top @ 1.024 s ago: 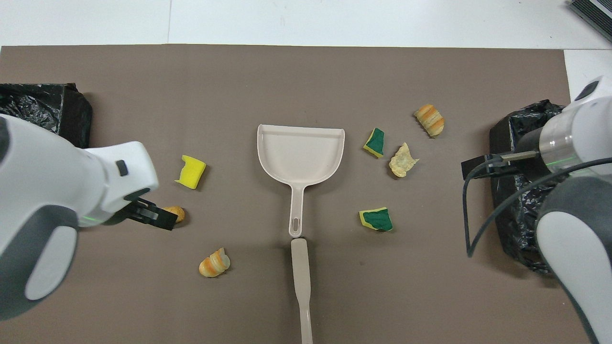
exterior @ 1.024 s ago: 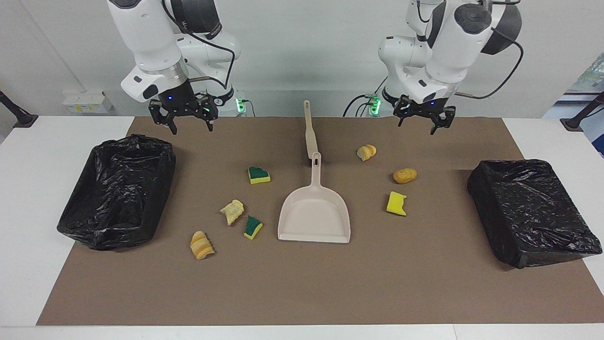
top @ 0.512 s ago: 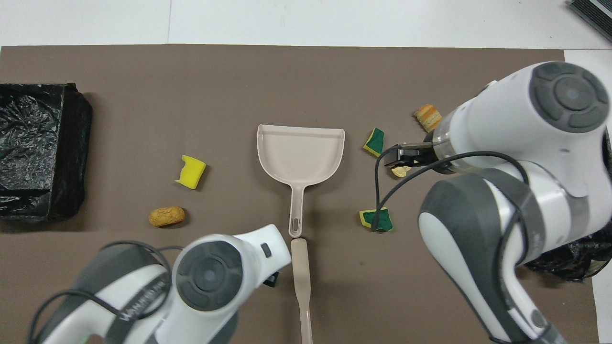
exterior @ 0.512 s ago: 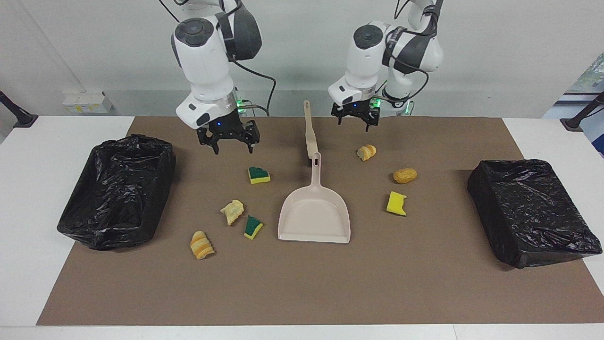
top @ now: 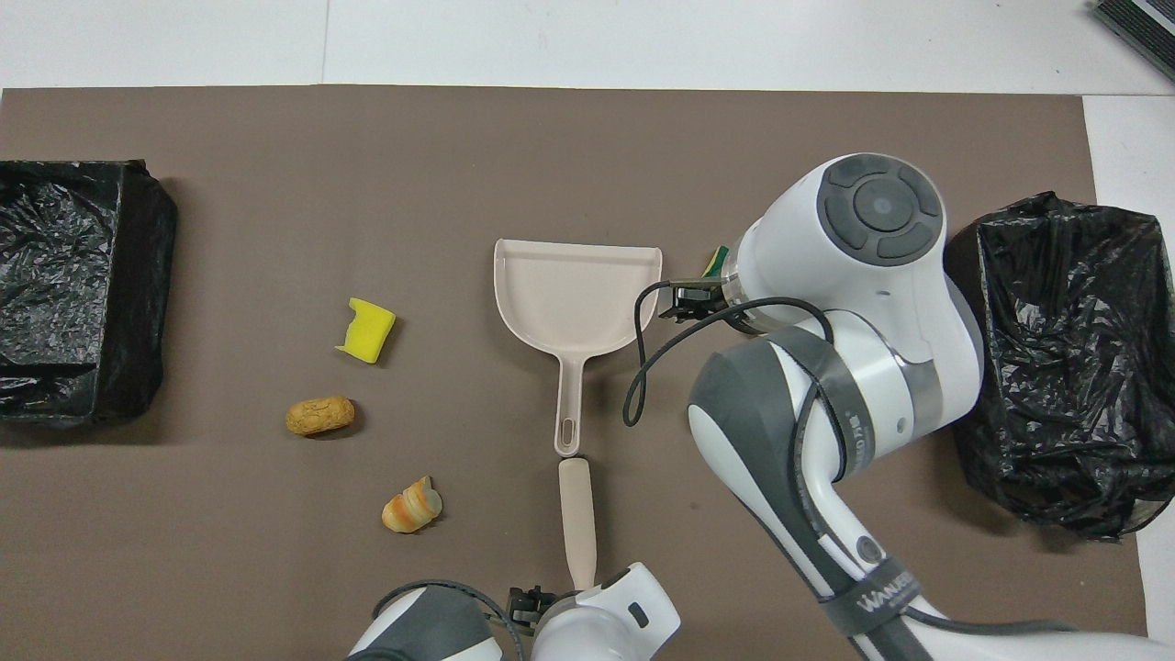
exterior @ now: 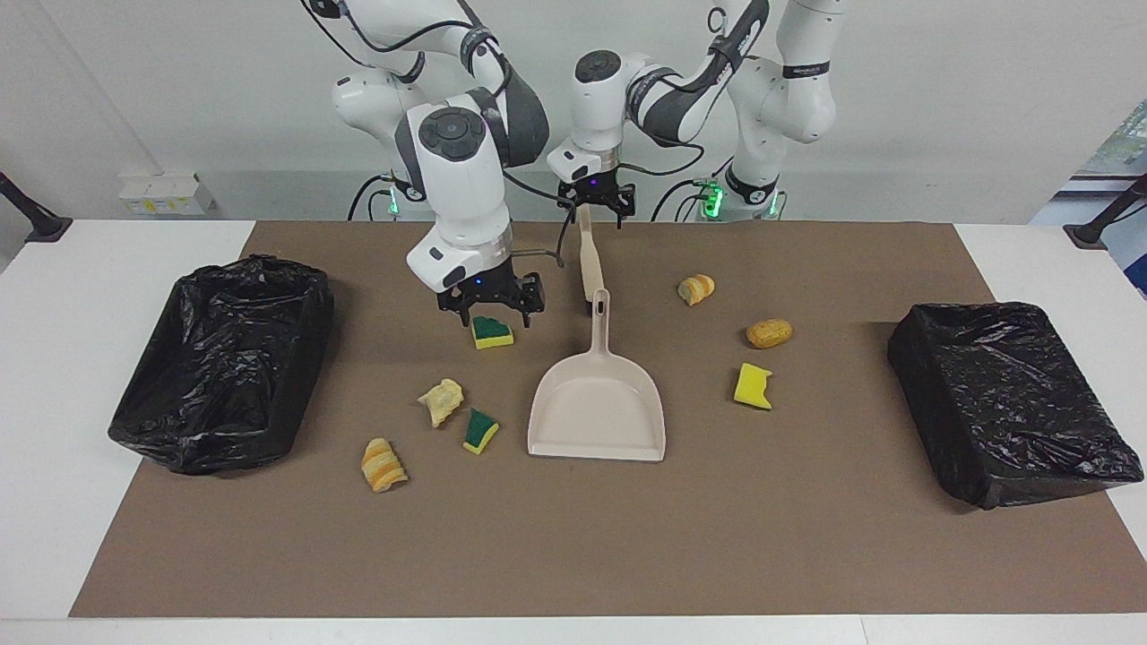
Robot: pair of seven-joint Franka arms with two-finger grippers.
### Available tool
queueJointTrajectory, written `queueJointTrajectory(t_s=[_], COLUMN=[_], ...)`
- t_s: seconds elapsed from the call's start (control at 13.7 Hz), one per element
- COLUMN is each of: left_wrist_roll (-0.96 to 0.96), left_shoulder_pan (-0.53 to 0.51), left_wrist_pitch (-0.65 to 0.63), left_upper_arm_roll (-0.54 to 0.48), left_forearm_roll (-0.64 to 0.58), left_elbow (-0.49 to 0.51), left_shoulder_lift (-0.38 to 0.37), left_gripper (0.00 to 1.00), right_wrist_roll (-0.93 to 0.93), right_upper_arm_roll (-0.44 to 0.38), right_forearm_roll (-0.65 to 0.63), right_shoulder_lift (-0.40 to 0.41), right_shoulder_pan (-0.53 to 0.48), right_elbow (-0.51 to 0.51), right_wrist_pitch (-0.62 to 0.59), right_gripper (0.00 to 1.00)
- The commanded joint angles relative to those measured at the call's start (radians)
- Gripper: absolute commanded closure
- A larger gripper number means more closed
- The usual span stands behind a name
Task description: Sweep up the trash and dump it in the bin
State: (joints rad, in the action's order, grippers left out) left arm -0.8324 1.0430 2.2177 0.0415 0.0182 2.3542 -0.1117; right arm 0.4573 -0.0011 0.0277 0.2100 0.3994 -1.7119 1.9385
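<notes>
Left gripper: the left gripper is spread open and holds nothing. It hangs over the middle of the brush, one finger to each side of it. I cannot tell whether it touches.
Right gripper: the right gripper is also open and empty, well above the table near the pan's edge and a green-topped sponge bit.
Brush and dustpan: the brush lies in line with the dustpan, its head just by the tip of the pan's handle. The pan's mouth faces away from the robots.
Trash, right arm's end: besides that sponge bit there are three scraps farther from the robots, a tan pastry flake, a second green-topped sponge bit and a striped bread piece.
Trash, left arm's end: a bread end, a golden lump and a plain yellow sponge bit.
Bins: one black-lined bin sits at the right arm's end, another at the left arm's. No scrap shows in either.
Progress: probably the very start, with nothing swept.
Risk, brush: a grip this close to the head could let the brush swing or slip, and its head could knock the pan askew.
Risk, right gripper: going straight down would come down by the pan's edge, not the pan handle.
Risk, sweeping: light sponge may skip away, and the lump may roll.
</notes>
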Motion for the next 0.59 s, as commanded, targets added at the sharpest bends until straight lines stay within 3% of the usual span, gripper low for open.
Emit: queueJointTrajectory(t_s=[0.0,0.22,0.37,0.51], left_wrist_roll=[-0.036,-0.036,-0.034,-0.030], left_shoulder_pan=[0.029,0.042,0.051,0.051], left_wrist_pitch=[0.040,0.042,0.042,0.037], left_upper_arm_roll=[-0.022,-0.022,-0.022,-0.023], left_forearm_roll=[0.012,0.020,0.020,0.020], left_elbow=[0.019,0.046,0.050,0.050], left_shoulder_lift=[0.010,0.010,0.020,0.021], left_gripper=[0.00,0.10,0.24,0.57], right_wrist_roll=[0.046,0.046,0.046,0.046], right_upper_arm_roll=[-0.004,-0.004,-0.004,-0.004], right_forearm_roll=[0.014,0.014,0.012,0.012], right_shoulder_lift=[-0.023,-0.037,-0.049,-0.053], right_shoulder_pan=[0.022,0.024,0.027,0.029], right_elbow=[-0.057,-0.089,-0.110,-0.123], right_wrist_pitch=[0.042,0.060,0.069,0.066], right_gripper=[0.00,0.00,0.00,0.00])
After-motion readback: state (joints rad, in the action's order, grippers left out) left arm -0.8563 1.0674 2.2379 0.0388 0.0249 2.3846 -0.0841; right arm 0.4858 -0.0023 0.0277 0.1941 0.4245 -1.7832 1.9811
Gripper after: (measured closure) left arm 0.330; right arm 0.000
